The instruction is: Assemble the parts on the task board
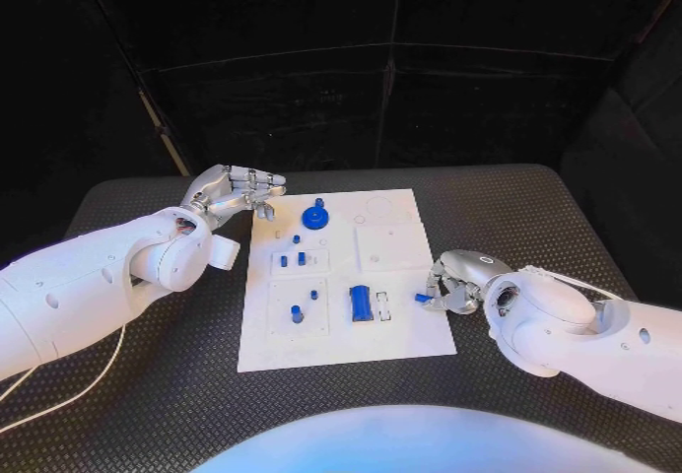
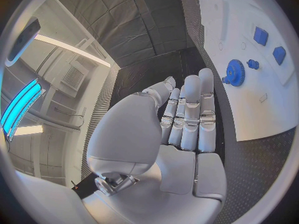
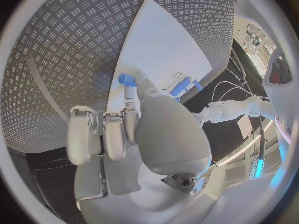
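At the board's right edge in the head view, the right hand pinches a small blue peg, likely to carry it to a socket; the rectangular blue block stands just beyond its fingertips on the task board. The left hand hovers off the board's far left corner, fingers loosely curled, holding nothing, the blue gear near it.

From the left wrist, that hand's fingers lie together, empty, the gear ahead.

From the right wrist, the peg sits pinched at the fingertips over the board's edge.
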You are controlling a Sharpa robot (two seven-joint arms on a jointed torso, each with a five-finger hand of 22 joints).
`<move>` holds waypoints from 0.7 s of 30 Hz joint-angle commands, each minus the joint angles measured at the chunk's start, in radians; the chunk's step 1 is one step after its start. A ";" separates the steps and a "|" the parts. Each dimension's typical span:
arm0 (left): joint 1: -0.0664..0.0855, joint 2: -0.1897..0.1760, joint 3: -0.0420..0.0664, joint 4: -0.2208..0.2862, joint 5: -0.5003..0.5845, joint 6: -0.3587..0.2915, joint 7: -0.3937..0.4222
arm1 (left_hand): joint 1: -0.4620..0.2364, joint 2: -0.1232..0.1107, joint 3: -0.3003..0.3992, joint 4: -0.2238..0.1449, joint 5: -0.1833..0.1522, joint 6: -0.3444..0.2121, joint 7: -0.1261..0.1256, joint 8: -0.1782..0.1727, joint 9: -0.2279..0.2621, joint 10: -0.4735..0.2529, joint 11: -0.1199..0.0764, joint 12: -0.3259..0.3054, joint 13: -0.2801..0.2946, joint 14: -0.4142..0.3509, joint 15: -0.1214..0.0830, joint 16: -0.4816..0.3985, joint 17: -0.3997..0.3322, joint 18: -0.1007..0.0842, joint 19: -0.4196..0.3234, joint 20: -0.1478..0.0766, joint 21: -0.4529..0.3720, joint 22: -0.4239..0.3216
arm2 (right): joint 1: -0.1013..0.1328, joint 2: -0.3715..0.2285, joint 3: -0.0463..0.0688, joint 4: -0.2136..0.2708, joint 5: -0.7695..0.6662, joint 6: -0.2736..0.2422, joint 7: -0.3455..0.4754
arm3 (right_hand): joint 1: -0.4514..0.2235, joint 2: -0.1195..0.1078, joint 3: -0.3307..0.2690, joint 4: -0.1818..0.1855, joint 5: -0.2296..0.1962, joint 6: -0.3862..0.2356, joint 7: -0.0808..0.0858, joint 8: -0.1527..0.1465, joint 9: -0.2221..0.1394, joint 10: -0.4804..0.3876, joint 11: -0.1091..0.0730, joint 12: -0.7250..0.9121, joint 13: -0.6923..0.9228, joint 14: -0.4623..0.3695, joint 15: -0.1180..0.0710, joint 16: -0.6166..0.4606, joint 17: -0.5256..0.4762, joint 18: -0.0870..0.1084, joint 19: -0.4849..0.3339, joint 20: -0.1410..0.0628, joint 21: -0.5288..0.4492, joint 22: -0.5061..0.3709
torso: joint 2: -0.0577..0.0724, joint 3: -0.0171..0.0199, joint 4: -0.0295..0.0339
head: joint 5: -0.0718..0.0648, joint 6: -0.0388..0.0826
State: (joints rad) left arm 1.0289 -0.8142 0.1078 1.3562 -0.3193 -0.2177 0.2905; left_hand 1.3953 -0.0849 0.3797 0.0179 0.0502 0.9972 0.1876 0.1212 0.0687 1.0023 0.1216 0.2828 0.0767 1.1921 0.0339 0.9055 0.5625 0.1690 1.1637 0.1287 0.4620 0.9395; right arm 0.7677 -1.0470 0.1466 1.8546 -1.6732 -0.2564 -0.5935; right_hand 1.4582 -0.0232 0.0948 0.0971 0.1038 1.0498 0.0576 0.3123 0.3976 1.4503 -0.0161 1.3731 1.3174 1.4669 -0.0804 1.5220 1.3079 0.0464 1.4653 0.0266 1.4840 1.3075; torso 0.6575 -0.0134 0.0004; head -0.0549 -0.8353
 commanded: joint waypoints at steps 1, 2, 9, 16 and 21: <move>0.001 -0.001 0.001 0.002 0.004 0.007 0.004 | -0.007 0.001 -0.005 0.001 0.004 -0.004 -0.001 0.004 -0.001 -0.006 -0.001 0.003 0.000 -0.009 0.000 -0.006 -0.001 0.013 -0.001 0.004 -0.005 -0.001 | -0.009 -0.001 -0.008 -0.006 -0.033 0.026 -0.032 | -0.006 0.016 0.055 -0.006 0.036 0.007 -0.001 -0.010 0.004 0.001 -0.004 -0.002 0.064 0.083 -0.004 -0.001 0.160 -0.010 0.033 -0.002 -0.001 0.089 | 0.000 0.0004 -0.0007 | 0.002 0.000; 0.001 -0.002 0.001 0.002 0.004 0.007 0.004 | -0.007 0.001 -0.005 0.001 0.004 -0.004 -0.001 0.004 -0.001 -0.006 -0.001 0.003 0.000 -0.009 0.000 -0.006 -0.001 0.013 -0.001 0.004 -0.005 -0.001 | -0.009 -0.002 -0.008 -0.003 -0.021 0.018 -0.030 | -0.019 0.010 0.071 -0.003 0.050 0.006 -0.001 -0.014 0.005 0.002 -0.004 -0.002 0.064 0.083 -0.004 0.000 0.161 -0.010 0.033 -0.002 -0.001 0.089 | -0.001 0.0006 -0.0011 | 0.003 0.000; 0.001 0.001 0.001 0.002 0.004 0.008 0.004 | -0.006 0.002 -0.005 0.000 0.005 -0.005 -0.001 0.004 -0.001 -0.007 -0.001 0.004 0.000 -0.009 0.000 -0.006 -0.002 0.013 -0.001 0.004 -0.006 -0.002 | -0.009 -0.021 -0.008 0.026 0.174 -0.092 0.020 | -0.113 -0.051 0.238 0.002 0.128 0.004 0.005 -0.036 0.020 0.008 0.000 0.002 0.071 0.085 0.000 0.003 0.169 -0.012 0.038 0.001 0.003 0.099 | 0.000 -0.0004 0.0013 | 0.003 0.001; 0.000 0.001 0.001 0.001 0.004 0.008 0.005 | -0.006 0.002 -0.005 0.000 0.005 -0.005 -0.001 0.004 -0.001 -0.007 -0.001 0.004 0.000 -0.009 0.000 -0.006 -0.002 0.013 -0.001 0.004 -0.006 -0.002 | -0.008 -0.024 -0.007 0.057 0.272 -0.184 0.067 | -0.161 -0.075 0.291 0.000 0.137 0.008 0.005 -0.039 0.032 0.014 0.001 0.008 0.077 0.086 0.000 0.007 0.176 -0.013 0.042 0.001 0.008 0.109 | 0.000 -0.0001 0.0014 | 0.007 0.000; 0.000 0.002 0.001 0.001 0.004 0.008 0.005 | -0.006 0.002 -0.005 0.000 0.005 -0.005 -0.001 0.004 -0.001 -0.007 -0.001 0.004 0.000 -0.009 0.000 -0.006 -0.002 0.013 -0.001 0.004 -0.006 -0.002 | -0.008 -0.011 -0.007 0.068 0.295 -0.207 0.078 | -0.179 -0.085 0.302 0.000 0.141 0.010 0.005 -0.040 0.037 0.015 0.001 0.009 0.078 0.087 0.000 0.007 0.177 -0.013 0.042 0.001 0.008 0.109 | 0.000 -0.0010 -0.0002 | 0.008 0.000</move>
State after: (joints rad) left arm 1.0280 -0.8137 0.1078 1.3554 -0.3193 -0.2175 0.2904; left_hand 1.3953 -0.0849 0.3797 0.0179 0.0503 0.9972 0.1876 0.1212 0.0687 1.0023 0.1216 0.2828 0.0767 1.1920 0.0340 0.9055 0.5615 0.1690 1.1637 0.1287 0.4620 0.9388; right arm 0.7585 -1.0622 0.1392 1.9178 -1.4372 -0.4037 -0.5494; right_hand 1.2873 -0.1088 0.3906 0.0978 0.2391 1.0527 0.0616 0.2744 0.4018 1.4598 -0.0179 1.3773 1.3080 1.4668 -0.0806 1.5268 1.3076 0.0462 1.4653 0.0267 1.4900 1.3074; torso 0.6572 -0.0138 0.0016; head -0.0473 -0.8351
